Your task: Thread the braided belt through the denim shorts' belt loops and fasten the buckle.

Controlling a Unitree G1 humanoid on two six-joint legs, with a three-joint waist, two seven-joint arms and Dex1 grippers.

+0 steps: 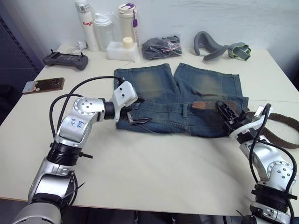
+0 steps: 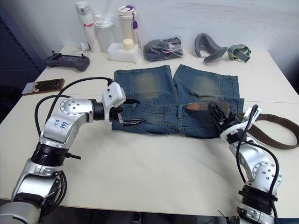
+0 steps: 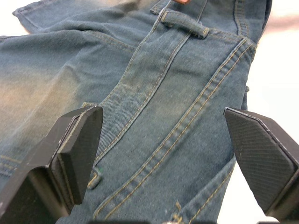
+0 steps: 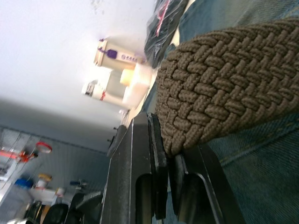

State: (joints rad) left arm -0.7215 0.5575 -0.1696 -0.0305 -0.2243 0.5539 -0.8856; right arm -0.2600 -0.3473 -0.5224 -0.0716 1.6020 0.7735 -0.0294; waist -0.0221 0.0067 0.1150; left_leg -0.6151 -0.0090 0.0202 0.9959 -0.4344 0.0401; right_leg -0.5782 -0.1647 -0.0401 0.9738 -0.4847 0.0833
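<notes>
The denim shorts lie flat mid-table, with the waistband at the near side. The braided belt curves in from the right over the waistband's right part. Its plain brown tip rests near the middle. My right gripper is shut on the belt just behind the tip. Over the waistband's left end my left gripper stands open, its fingers spread wide above the denim. A belt loop lies ahead of them. The buckle is hidden.
Bottles and a white container stand at the back left beside a dark bundle in a clear bag. Grey padded items lie back right. A controller and a phone sit far left.
</notes>
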